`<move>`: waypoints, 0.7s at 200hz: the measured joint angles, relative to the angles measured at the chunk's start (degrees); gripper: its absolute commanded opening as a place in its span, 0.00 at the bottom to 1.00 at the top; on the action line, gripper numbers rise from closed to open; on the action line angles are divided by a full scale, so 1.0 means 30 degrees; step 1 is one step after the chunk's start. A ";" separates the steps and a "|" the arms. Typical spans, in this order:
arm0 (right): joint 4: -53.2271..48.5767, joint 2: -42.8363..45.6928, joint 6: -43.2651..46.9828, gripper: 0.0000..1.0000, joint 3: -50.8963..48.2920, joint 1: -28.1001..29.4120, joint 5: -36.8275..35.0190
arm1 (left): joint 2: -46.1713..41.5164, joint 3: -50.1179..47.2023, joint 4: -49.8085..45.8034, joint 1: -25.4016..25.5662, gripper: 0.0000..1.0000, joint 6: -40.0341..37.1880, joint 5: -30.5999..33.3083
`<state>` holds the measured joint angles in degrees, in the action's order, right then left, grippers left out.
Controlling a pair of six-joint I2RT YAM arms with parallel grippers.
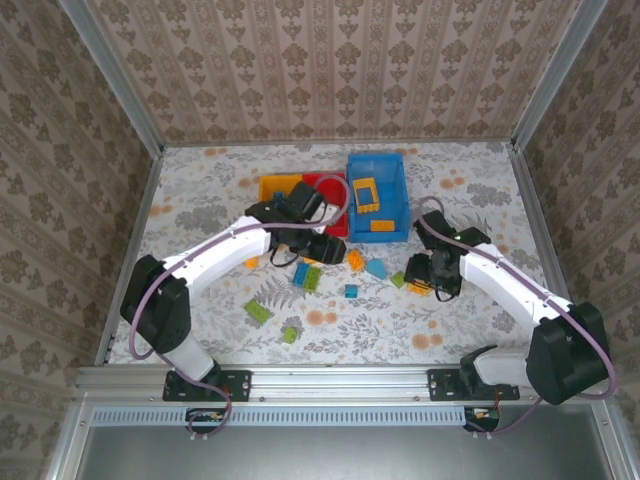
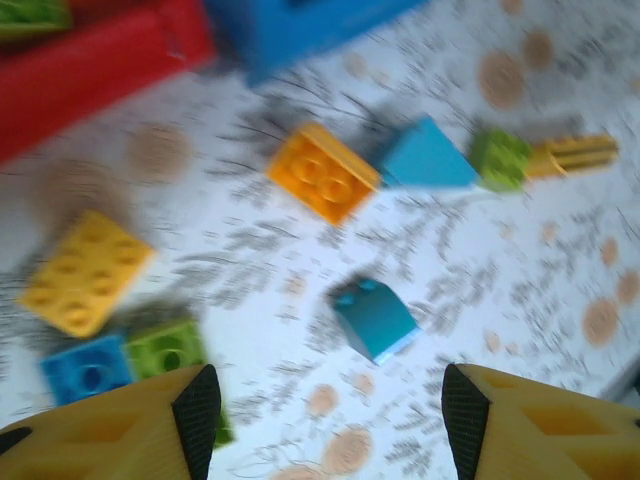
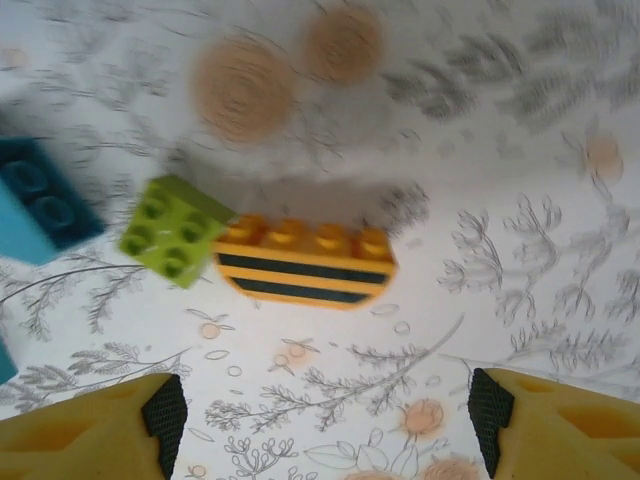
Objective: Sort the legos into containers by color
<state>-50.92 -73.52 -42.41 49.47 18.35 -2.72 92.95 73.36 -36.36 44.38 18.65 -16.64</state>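
Near the blue bin, left gripper gapes empty by an orange brick, right gripper likewise over a striped brick, seemingly lining up picks.

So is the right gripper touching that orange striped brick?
Apart. In the right wrist view, bare table shows between the right gripper and the orange striped brick.

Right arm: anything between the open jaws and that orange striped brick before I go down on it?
Nothing visible lies between the right gripper and the orange striped brick; only patterned table separates them. The green brick sits against one end of it, so it could get caught in the grasp.
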 measured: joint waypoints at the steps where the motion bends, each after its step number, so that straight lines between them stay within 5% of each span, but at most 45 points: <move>1: 0.0007 0.0007 -0.0109 0.74 -0.0066 -0.0080 0.0066 | 0.0000 0.0000 0.0000 0.0036 0.63 -0.0015 -0.0029; 25: 0.0423 0.0415 -0.4160 0.77 -0.1596 -0.1814 0.1515 | 0.0000 -0.0007 0.0459 0.0663 0.64 -0.0197 -0.0721; 71: 0.3388 0.1501 -1.1905 0.72 -0.1909 -0.1909 0.2565 | -0.0022 0.0000 0.1464 0.1239 0.67 -0.1253 -0.1246; 140: 0.7213 0.0189 -1.8622 0.66 -0.3956 -0.1909 0.3716 | -0.1756 -0.0692 0.3009 0.2055 0.69 -0.2550 -0.0940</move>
<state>-29.28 -72.95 -98.28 37.60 12.62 8.43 87.68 71.29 -27.33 50.54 11.00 -19.46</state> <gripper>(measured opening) 0.671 0.692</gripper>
